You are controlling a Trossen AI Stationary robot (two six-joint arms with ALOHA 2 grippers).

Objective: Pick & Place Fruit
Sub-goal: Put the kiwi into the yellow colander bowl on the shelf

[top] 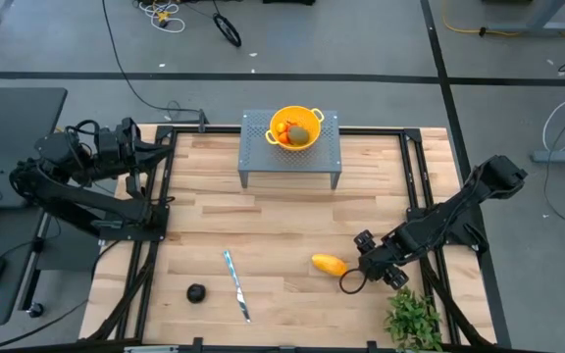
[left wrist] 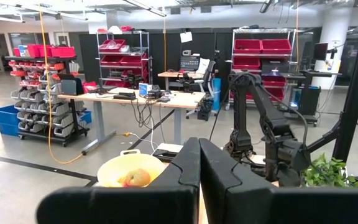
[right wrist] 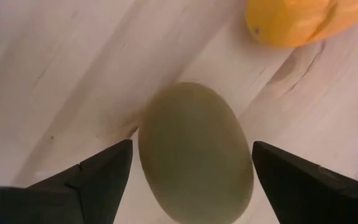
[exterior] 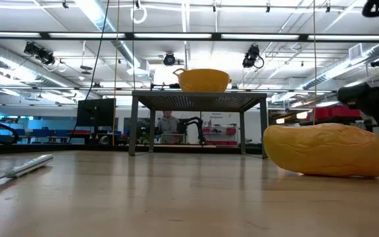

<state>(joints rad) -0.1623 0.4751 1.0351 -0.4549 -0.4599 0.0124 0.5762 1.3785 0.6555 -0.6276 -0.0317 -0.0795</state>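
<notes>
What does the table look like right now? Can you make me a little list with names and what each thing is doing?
right pincer: open, low over the table, one finger on each side of a green oval fruit
left pincer: shut, waiting at the table's left edge
yellow-orange fruit: lying on the table beside the right pincer
yellow bowl: on the small grey stand, already holding some fruit
dark round fruit: alone near the front
knife: flat on the table
plant: front right corner

Yellow-orange oblong [top: 329,264] on table, green oval [right wrist: 195,152] beside, black round [top: 196,292] apart
</notes>
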